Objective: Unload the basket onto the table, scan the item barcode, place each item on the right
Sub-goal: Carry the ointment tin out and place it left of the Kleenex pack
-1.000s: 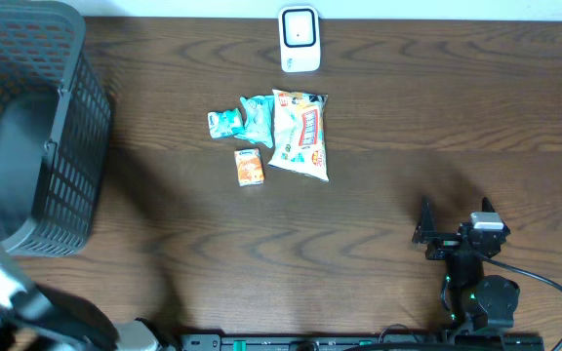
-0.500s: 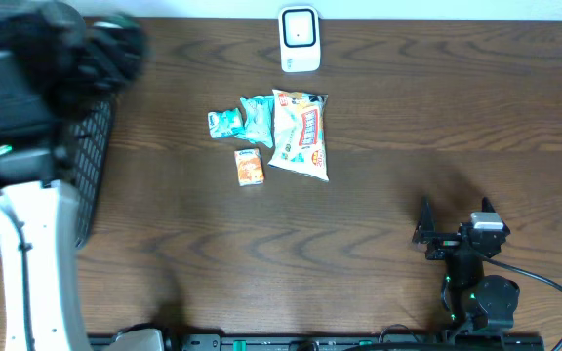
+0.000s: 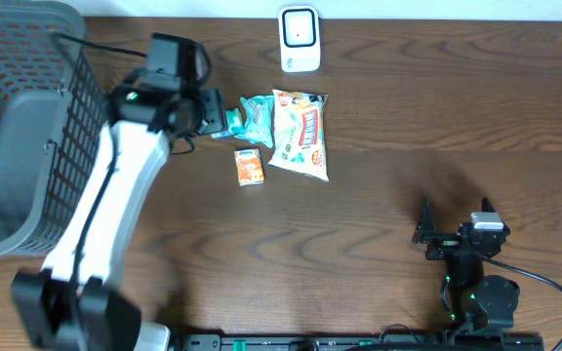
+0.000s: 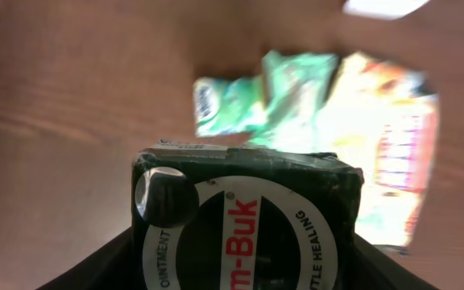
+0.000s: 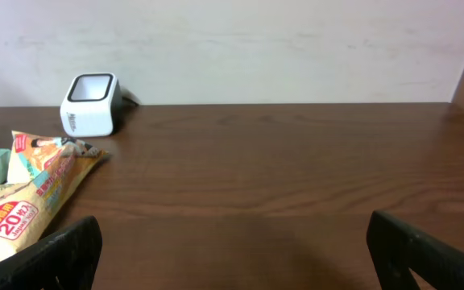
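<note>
My left gripper [image 3: 210, 109] is shut on a black ointment box [image 4: 244, 217] with a white ring label and red letters. It fills the lower part of the left wrist view, held above the table beside the teal packets [image 4: 228, 105]. The white barcode scanner [image 3: 300, 39] stands at the table's far edge; it also shows in the right wrist view as the scanner [image 5: 92, 105], facing up. My right gripper [image 3: 454, 216] rests near the front right, open with nothing between its fingers [image 5: 63, 254].
A dark mesh basket [image 3: 27, 127] stands at the far left. Two teal packets [image 3: 244, 119], a small orange box [image 3: 249, 167] and a white and orange snack bag [image 3: 301, 135] lie mid-table, just right of the left gripper.
The left arm has swung out from the basket at the left and now reaches over the table beside the teal packets, carrying the black box. The right arm has not moved.
</note>
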Available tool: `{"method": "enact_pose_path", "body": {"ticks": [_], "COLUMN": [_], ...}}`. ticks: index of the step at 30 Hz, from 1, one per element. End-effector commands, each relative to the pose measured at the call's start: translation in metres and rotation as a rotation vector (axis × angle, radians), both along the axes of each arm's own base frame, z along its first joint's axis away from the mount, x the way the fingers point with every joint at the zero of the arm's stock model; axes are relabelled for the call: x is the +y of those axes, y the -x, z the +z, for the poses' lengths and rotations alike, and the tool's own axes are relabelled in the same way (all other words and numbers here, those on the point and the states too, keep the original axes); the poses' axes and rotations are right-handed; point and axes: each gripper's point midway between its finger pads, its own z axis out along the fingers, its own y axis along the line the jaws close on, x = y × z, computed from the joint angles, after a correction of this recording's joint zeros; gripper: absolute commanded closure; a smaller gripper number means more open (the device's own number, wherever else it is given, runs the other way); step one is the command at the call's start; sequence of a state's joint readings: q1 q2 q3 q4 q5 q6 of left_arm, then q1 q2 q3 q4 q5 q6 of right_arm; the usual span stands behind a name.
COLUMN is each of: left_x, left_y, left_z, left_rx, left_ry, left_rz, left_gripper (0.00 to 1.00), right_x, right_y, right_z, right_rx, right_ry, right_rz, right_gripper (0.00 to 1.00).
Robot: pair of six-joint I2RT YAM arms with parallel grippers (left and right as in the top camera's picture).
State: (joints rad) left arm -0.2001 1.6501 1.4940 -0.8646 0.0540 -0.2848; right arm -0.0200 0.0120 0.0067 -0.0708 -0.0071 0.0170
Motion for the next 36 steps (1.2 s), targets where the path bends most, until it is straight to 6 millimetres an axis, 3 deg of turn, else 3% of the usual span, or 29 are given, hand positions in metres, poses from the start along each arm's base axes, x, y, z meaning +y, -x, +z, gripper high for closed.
{"method": "enact_pose_path", "body": {"ticks": [1, 7, 10, 13, 17, 21, 27, 32, 36], "left_x": [0.01, 0.01, 0.011, 0.01, 0.01, 0.011, 0.014, 0.02, 0.025], "left_y": [-0.005, -0.005, -0.003, -0.001, -0.001, 0.001, 0.015, 0.041, 0.068], "left_z": [-0.036, -0.095, -0.114, -0.123, -0.118, -0.092, -0.018, 0.045, 0.077], "left_rx": [0.085, 0.234, 0.283, 0.308, 0.296, 0.263, 0.126, -0.012, -0.073], "left_ry": [-0.091, -0.122, -0.132, -0.13, -0.128, -0.122, -0.098, -0.069, -0.055], "left_rz": [0.006, 0.0, -0.002, -0.005, -0.004, -0.002, 0.004, 0.008, 0.011], "left_gripper": [0.36, 0.35, 0.18, 0.18, 0.15, 0.12, 0.01, 0.02, 0.02], "right_x": [0.002, 0.002, 0.002, 0.002, 0.002, 0.002, 0.002, 0.002, 0.002], "right_y": [0.0, 0.0, 0.0, 0.0, 0.0, 0.0, 0.0, 0.0, 0.0], "right_z": [-0.001, -0.001, -0.001, -0.001, -0.001, -0.001, -0.001, -0.001, -0.001], "right_rx": [0.001, 0.001, 0.001, 0.001, 0.001, 0.001, 0.001, 0.001, 0.001], "right_ry": [0.007, 0.007, 0.007, 0.007, 0.007, 0.007, 0.007, 0.008, 0.007], "right_rz": [0.007, 0.007, 0.007, 0.007, 0.007, 0.007, 0.007, 0.007, 0.007], "right_gripper": [0.01, 0.01, 0.01, 0.01, 0.01, 0.01, 0.01, 0.01, 0.01]}}
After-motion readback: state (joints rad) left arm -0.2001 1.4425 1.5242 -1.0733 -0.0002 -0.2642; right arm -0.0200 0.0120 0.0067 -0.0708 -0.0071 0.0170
